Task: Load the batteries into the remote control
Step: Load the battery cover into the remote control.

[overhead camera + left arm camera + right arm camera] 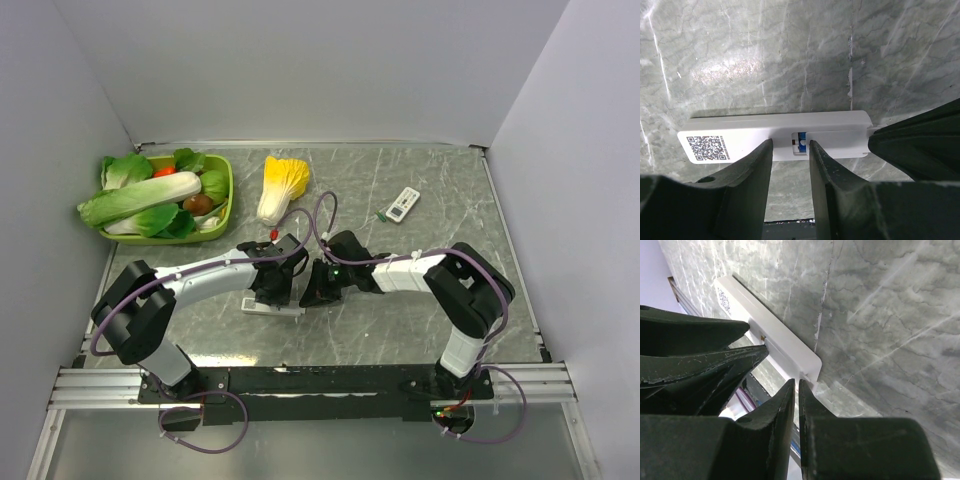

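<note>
Seating blue battery (801, 141) in remote control (755, 131) with left gripper (790, 145) spread astride, right gripper (796, 384) closed at its right end; probably needing downward press next.

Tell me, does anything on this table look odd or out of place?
Yes: a green basket of vegetables and a loose cabbage sit beside a battery job. A second remote lies towards the far right with a green battery beside it.
</note>
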{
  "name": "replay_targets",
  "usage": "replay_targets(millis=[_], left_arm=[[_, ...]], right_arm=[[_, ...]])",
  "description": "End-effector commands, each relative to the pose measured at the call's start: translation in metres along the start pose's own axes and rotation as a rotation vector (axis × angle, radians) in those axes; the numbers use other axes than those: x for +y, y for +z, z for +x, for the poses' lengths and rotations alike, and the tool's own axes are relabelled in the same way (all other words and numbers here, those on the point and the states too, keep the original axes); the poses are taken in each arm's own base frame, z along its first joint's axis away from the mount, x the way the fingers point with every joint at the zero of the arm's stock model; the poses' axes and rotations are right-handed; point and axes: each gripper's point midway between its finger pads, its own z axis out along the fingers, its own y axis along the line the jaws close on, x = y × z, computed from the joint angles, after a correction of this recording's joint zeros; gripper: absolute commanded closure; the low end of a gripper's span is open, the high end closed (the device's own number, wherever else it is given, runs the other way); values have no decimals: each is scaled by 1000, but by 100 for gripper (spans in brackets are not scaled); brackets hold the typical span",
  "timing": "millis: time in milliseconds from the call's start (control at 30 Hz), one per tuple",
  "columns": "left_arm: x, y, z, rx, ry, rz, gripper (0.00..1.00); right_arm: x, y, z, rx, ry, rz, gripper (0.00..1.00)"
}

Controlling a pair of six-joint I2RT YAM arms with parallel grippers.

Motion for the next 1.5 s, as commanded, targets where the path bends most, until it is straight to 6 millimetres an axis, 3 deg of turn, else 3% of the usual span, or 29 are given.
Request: replay_targets(millis=[0,200,500,1467], left_arm=[[-5,3,6,21,33,7,59],[-4,3,6,18,34,5,60],[-4,4,7,21,34,9,60],[-9,2,9,26,24,42,57]], right_arm=[[16,-6,-7,-32,-53,-14,85],[10,-20,-12,-91,-60,39,82],[0,-9,-3,-42,-17,29,79],[14,6,-1,8,-41,-15,80]])
